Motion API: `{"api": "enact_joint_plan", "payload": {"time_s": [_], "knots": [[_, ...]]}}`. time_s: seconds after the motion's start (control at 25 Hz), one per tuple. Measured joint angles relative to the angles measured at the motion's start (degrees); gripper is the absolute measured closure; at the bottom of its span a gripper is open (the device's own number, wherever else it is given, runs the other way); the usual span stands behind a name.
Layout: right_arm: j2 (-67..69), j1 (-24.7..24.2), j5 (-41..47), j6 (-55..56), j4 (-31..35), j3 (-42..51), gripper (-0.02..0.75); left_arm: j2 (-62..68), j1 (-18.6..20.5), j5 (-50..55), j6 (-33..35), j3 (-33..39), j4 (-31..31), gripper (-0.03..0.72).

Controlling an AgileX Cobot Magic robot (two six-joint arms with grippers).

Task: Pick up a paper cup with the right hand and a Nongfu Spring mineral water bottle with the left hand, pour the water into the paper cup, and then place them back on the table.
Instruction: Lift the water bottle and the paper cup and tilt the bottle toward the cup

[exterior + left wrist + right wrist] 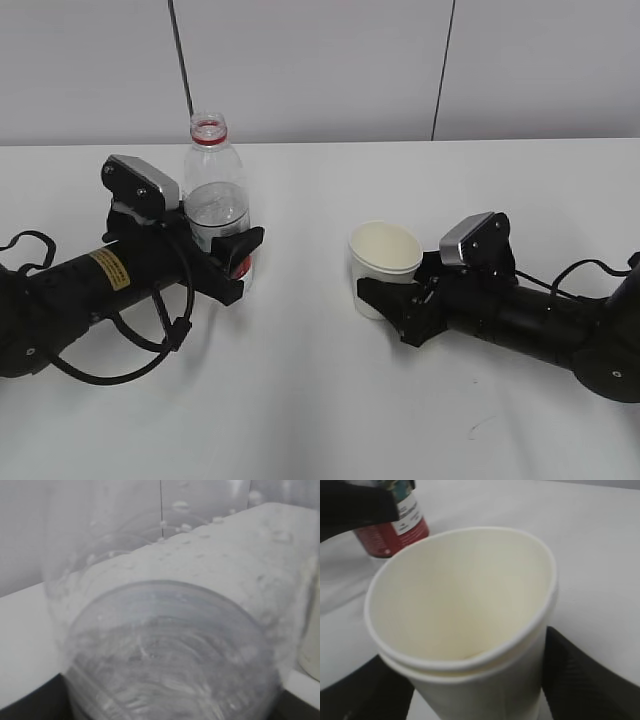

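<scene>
The Nongfu Spring bottle [214,195] stands upright at the left with no cap, its red neck ring showing. My left gripper [228,262], on the arm with the yellow sticker, is shut on its lower labelled part. In the left wrist view the clear bottle [165,630] fills the frame, with dark fingers [20,707] at the bottom corners. The paper cup [384,252] is empty and leans slightly. My right gripper [385,298] is shut on its lower wall. In the right wrist view the cup [465,595] sits between black fingers [585,680], with the bottle's red label [390,532] behind it.
The white table [320,400] runs back to a grey panelled wall. Black cables loop beside the left arm [140,350] and behind the right arm [580,270]. The two grippers are about a hand's width apart.
</scene>
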Motion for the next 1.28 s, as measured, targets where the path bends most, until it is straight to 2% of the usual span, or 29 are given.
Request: {"api": "enact_joint_plan", "payload": {"time_s": [0.4,0.6,0.88,1.12,1.28], "knots": [[-6.77,0.0,1.26,8.61,-13.96,0.44,0.211,-5.4,0.0,6.21,9.06,0.09,0.34,0.261],[-7.58,0.0,1.26,10.41,-15.84,0.44,0.213,-6.15,0.0,9.47,10.33,0.17,1.34,0.261],[-7.67,0.1,1.29,12.9,-18.14,0.44,0.213,-7.28,0.0,9.42,16.7,0.17,1.41,0.262],[-7.67,4.39,1.6,13.71,-19.59,-1.3,0.213,-7.4,0.0,9.37,23.09,0.17,0.88,0.262],[-7.67,6.3,3.15,14.6,-20.05,-2.86,0.213,-8.65,0.0,9.48,27.27,0.17,-1.57,0.262]]}}
